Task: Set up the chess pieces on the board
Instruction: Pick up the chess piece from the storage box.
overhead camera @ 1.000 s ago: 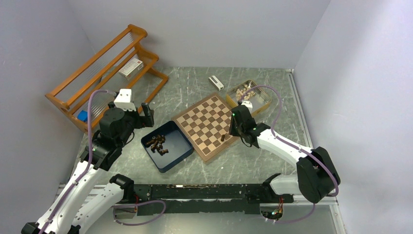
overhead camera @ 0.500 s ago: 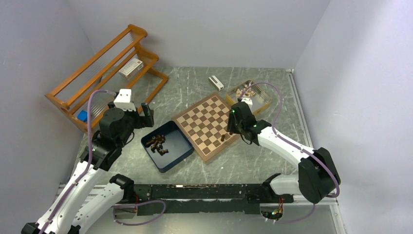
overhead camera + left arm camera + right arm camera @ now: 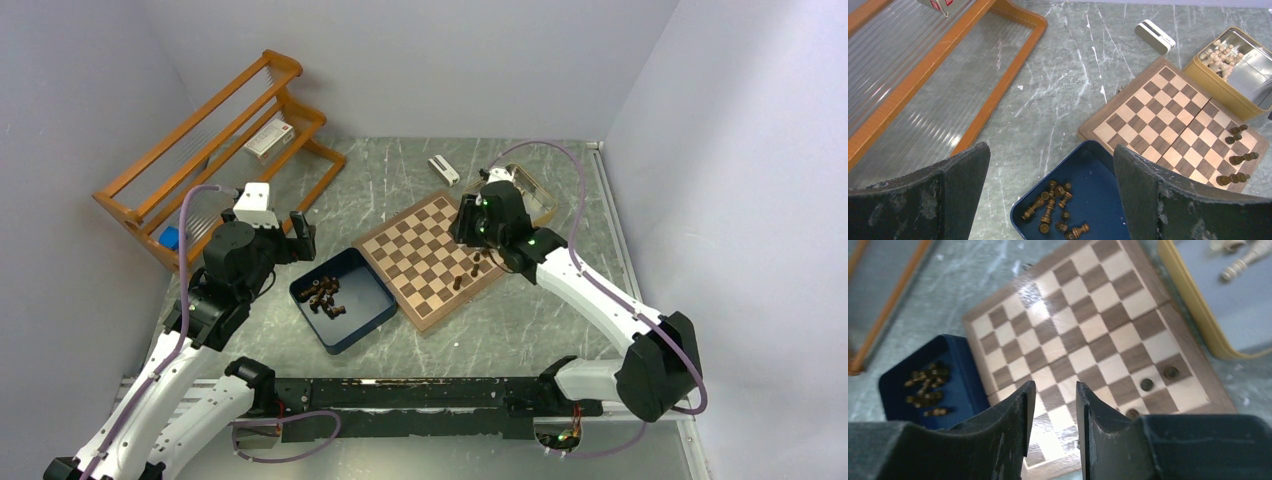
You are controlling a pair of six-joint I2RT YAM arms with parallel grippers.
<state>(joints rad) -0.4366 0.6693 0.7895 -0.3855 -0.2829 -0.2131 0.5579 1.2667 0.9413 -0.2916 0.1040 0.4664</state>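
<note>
Top external view shows the board (image 3: pixel 425 258) lying in the middle of the grey marbled table (image 3: pixel 520 330), turned so that one corner points toward the far wall. A dark blue box (image 3: pixel 372 300) sits just beside the board's near left side, and a loose heap of dark chess pieces (image 3: pixel 324 297) lies inside it. In the left wrist view, four more dark pieces (image 3: pixel 1243 158) stand on squares along the board's right edge, two of them close together. In the right wrist view, three of them appear from above as round tops, so they are upright. The right gripper (image 3: pixel 464 224) hangs over the far right part of the board. Its fingers (image 3: pixel 1010 422) are only a narrow gap apart, with nothing between them. The left gripper (image 3: pixel 300 236) is held above the table left of the blue box and clear of it. Its jaws are spread wide and are empty. A gold tin (image 3: pixel 1220 87) holding pale pieces (image 3: pixel 1220 55) stands just beyond the board's far right side, partly hidden by the right arm in the overhead view. A small white block (image 3: pixel 1154 36) lies on the table beyond the board's far corner. A wooden rack (image 3: pixel 205 150) stands at the far left against the wall.
</note>
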